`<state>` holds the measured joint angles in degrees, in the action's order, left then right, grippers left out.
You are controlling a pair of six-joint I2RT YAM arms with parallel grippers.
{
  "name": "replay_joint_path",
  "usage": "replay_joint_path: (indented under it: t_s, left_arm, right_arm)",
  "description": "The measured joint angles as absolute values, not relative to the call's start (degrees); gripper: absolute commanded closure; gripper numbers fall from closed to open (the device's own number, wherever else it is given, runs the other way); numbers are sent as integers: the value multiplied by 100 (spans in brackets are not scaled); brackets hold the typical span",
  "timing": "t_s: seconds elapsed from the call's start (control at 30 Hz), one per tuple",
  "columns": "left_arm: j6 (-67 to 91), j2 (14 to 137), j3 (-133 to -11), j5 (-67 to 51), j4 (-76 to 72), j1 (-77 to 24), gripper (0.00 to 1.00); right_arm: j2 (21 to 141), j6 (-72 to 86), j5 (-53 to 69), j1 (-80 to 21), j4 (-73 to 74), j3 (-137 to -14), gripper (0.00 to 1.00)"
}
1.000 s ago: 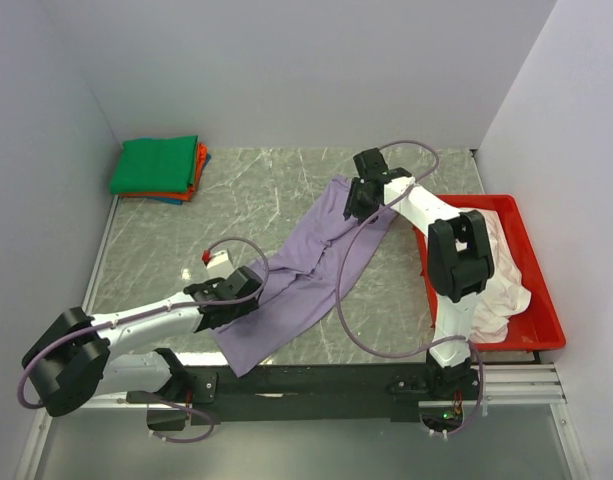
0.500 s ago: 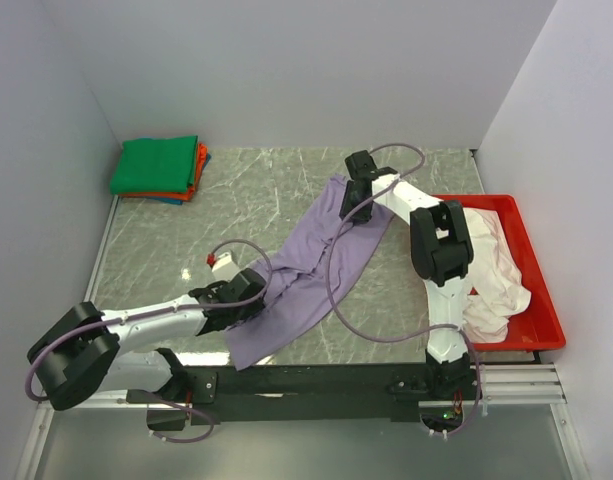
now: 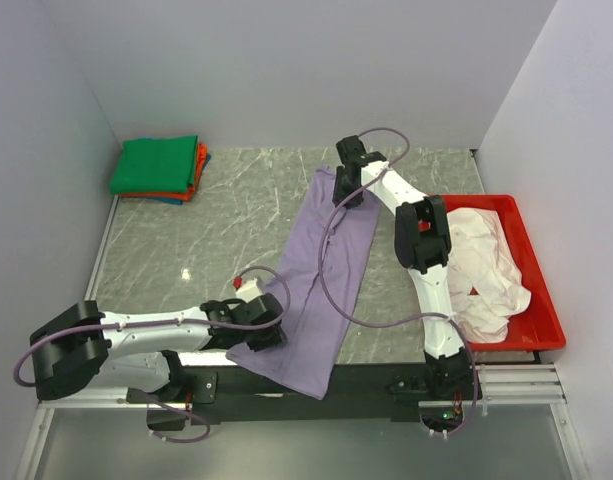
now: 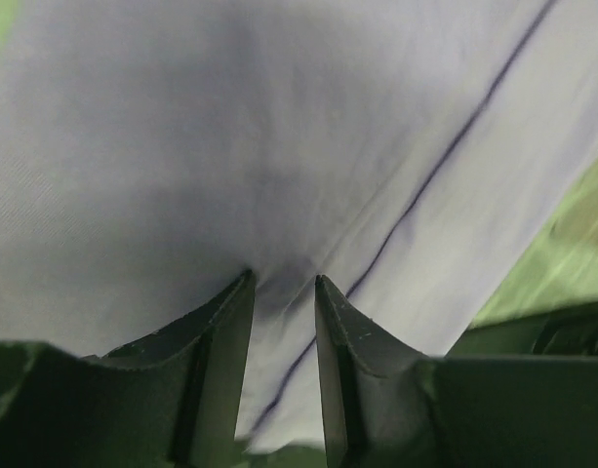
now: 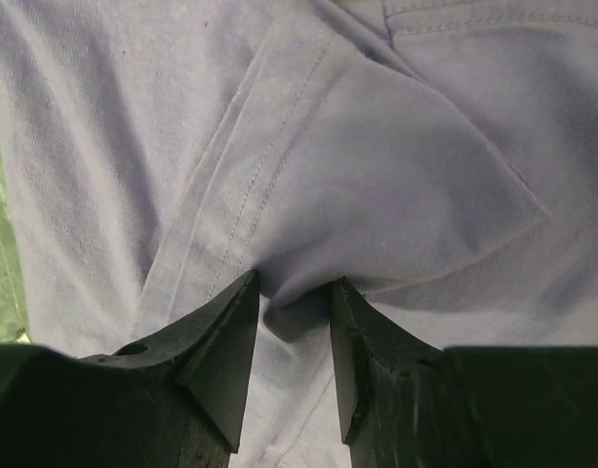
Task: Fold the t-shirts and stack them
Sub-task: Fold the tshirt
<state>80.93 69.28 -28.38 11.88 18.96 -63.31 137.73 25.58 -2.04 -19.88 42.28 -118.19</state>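
The lavender t-shirt (image 3: 321,270) lies stretched as a long strip down the table's middle, its near end hanging over the front edge. My left gripper (image 3: 269,335) is shut on its near left edge; in the left wrist view (image 4: 284,283) cloth is bunched between the fingers. My right gripper (image 3: 346,192) is shut on the far end; in the right wrist view (image 5: 294,285) a fold of the shirt is pinched between the fingers. A folded stack with a green shirt (image 3: 156,163) over an orange-red one (image 3: 199,172) sits at the far left. A pale pinkish-white shirt (image 3: 491,265) lies crumpled in the red tray (image 3: 541,300).
White walls close off the left, back and right sides. The red tray stands against the right wall. A black rail (image 3: 366,380) with the arm bases runs along the near edge.
Both grippers pulled apart: the left moved right and toward the near edge, the right moved left and farther back. The crumpled lavender shirt is now stretched into a straight strip.
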Motion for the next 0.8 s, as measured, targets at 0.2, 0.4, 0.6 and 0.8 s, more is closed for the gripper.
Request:
replay_joint_path:
  t_s: [0.2,0.4,0.6,0.8]
  left_arm:
    - [8117,7336,-3190,792,2043,-6864,58]
    - [7940,7601,-3454,624,2095,-6967,54]
    - [7568,7402,-3669,701,2652,-6934,41]
    - [6626,7048,-4348,921,2679,-5902,37]
  right_arm:
    - [14081,2235,-174,-2117,4447,-12381,58]
    - [14361,2038,-123,-2276,4558,-12879,57]
    - [14361,1841,-106,-2296,4558,-12908,54]
    - [14313,1695,-161,-2296,4541,-12879,49]
